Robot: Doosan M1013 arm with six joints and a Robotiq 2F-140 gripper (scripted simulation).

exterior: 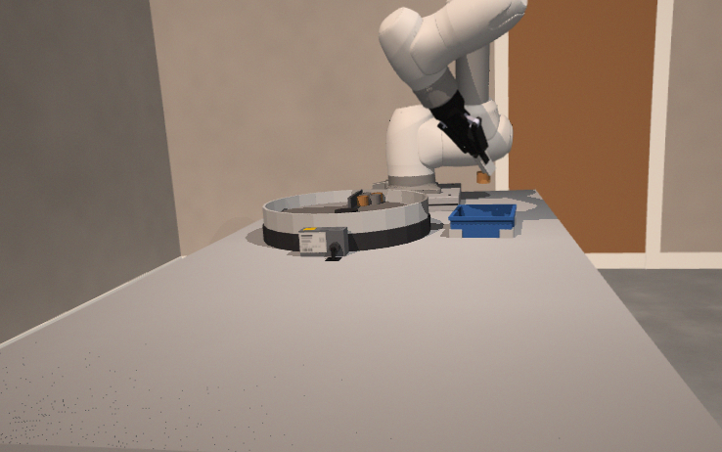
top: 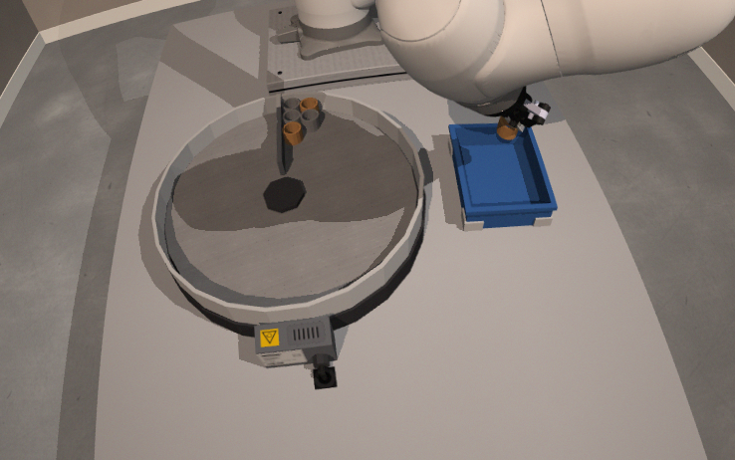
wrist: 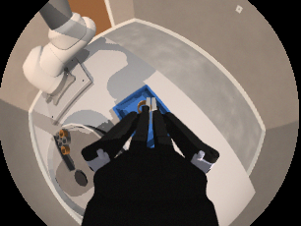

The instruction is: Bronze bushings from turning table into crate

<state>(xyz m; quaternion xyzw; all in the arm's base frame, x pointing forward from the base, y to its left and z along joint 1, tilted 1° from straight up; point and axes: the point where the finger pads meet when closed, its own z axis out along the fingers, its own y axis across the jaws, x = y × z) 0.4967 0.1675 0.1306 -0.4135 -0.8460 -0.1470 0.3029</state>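
Note:
My gripper (top: 514, 125) is shut on a bronze bushing (top: 506, 130) and holds it above the far end of the blue crate (top: 501, 172). In the exterior view the gripper (exterior: 481, 169) hangs tilted, with the bushing (exterior: 482, 177) well above the crate (exterior: 482, 218). In the wrist view the closed fingers (wrist: 149, 114) point at the crate; the bushing is at their tips. On the turning table (top: 290, 208), two bronze bushings (top: 292, 132) (top: 309, 105) stand with three steel bushings (top: 312, 118) in a cluster at the far side, beside a dark bar.
The turning table has a raised rim and a black hub (top: 284, 194) at its centre. A grey control box (top: 294, 342) sits at its near edge. The arm's base plate (top: 331, 51) is behind the table. The crate looks empty.

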